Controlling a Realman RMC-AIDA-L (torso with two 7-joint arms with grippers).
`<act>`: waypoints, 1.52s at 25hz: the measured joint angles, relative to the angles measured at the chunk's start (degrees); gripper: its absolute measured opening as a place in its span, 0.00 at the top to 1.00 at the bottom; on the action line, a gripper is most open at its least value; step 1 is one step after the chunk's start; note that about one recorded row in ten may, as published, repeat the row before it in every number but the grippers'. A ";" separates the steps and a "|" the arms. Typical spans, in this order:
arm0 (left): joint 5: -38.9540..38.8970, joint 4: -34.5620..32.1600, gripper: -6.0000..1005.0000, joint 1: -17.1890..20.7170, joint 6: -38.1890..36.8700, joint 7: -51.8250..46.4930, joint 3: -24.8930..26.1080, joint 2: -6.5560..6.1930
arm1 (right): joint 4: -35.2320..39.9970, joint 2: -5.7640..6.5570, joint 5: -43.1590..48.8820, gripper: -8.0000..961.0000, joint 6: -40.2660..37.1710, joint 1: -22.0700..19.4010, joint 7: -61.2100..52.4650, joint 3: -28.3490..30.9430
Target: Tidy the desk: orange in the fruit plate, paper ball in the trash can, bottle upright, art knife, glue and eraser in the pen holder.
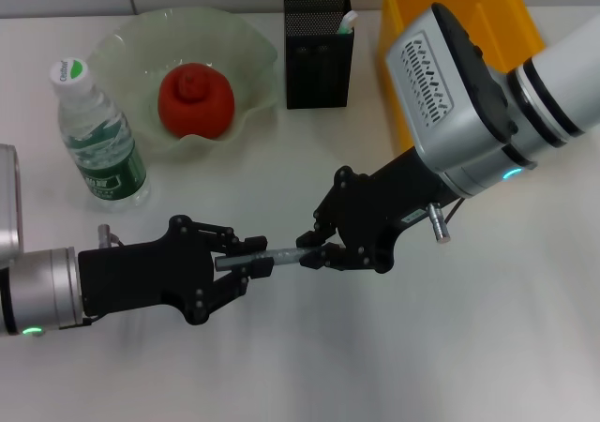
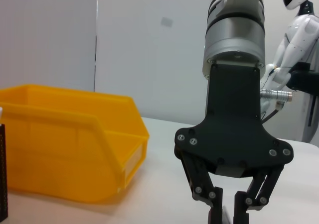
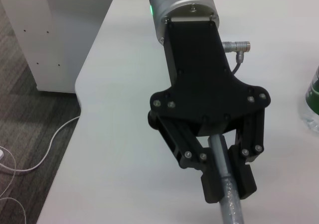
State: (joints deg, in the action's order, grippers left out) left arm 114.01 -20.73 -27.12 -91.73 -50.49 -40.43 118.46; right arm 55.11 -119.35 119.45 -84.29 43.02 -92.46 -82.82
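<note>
Both the left gripper (image 1: pixel 251 264) and right gripper (image 1: pixel 314 253) clamp opposite ends of the art knife (image 1: pixel 279 256), seemingly mid-handover; next the right should release so the left can carry it up to the pen holder (image 1: pixel 318 52).

a white bench (image 1: pixel 487 347) carries everything here. along its far side stand a pale green fruit plate (image 1: pixel 246 42) holding a red fruit, a black mesh pen holder (image 1: pixel 317 61), and a yellow bin (image 1: pixel 487 9) at the far right. a capped water bottle (image 1: pixel 98 141) with a green label stands upright just left of the fruit plate.
</note>
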 joint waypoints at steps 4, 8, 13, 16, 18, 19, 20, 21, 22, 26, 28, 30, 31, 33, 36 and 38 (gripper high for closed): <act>0.07 0.00 0.80 -0.04 0.09 -0.03 0.00 0.01 | -0.02 0.00 -0.01 0.86 0.05 0.07 -0.21 -0.24; 0.05 -0.01 0.81 -0.04 0.14 -0.05 0.00 0.01 | -0.10 0.00 -0.06 0.86 -0.05 0.24 -1.26 0.02; -0.08 -0.01 0.81 -0.04 0.18 -0.05 0.00 0.02 | -0.08 -0.01 -0.15 0.79 -0.04 0.29 -1.93 0.10; -0.21 -0.01 0.81 -0.04 0.18 -0.05 0.21 -0.05 | -0.02 -0.01 0.04 0.75 -0.06 0.31 -2.40 0.11; -0.21 -0.01 0.81 -0.02 0.18 -0.05 0.34 -0.06 | 0.16 0.02 0.07 0.73 -0.06 0.21 -2.64 0.12; -0.21 -0.01 0.81 -0.02 0.18 -0.05 0.34 -0.06 | 0.16 0.02 0.07 0.67 -0.06 0.21 -2.64 0.12; -0.21 -0.01 0.81 0.02 0.18 -0.05 0.38 -0.07 | 0.28 0.04 0.07 0.61 -0.06 0.09 -2.68 0.15; -0.21 -0.04 0.81 0.07 0.18 -0.05 0.40 -0.09 | 0.41 0.06 0.07 0.55 -0.08 -0.05 -2.69 0.22; -0.24 -0.10 0.81 0.13 0.18 -0.05 0.42 -0.11 | 0.49 0.07 0.08 0.49 -0.09 -0.17 -2.70 0.44; -0.36 -0.38 0.81 0.34 0.07 -0.05 0.47 -0.18 | 1.22 0.11 0.15 0.45 -0.24 -0.95 -2.70 2.38; -0.37 -0.40 0.81 0.49 -0.04 -0.06 0.51 -0.23 | 1.90 0.17 -0.03 0.42 -0.69 -2.00 -2.53 4.99; -0.38 -0.48 0.81 0.66 -0.11 -0.09 0.53 -0.25 | 2.07 0.17 -0.12 0.40 -1.01 -2.37 -2.43 6.14; -0.38 -0.50 0.81 0.70 -0.15 -0.10 0.54 -0.25 | 2.19 0.17 -0.17 0.39 -1.46 -2.73 -2.38 7.60; -0.38 -0.53 0.81 0.85 -0.23 -0.11 0.60 -0.32 | 2.25 0.17 -0.45 0.37 -3.28 -3.61 -2.29 11.63; -0.38 -0.56 0.81 0.88 -0.23 -0.12 0.62 -0.34 | 2.11 0.19 -1.28 0.37 -4.72 -4.36 -2.23 14.47; -0.38 -0.68 0.81 1.04 -0.20 -0.13 0.62 -0.40 | 1.89 0.24 -2.72 0.37 -6.03 -5.82 -2.22 18.79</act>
State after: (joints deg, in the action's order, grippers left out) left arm 113.63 -21.42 -26.08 -91.93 -50.62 -39.81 118.06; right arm 57.00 -119.11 116.72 -90.32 37.20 -94.68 -64.02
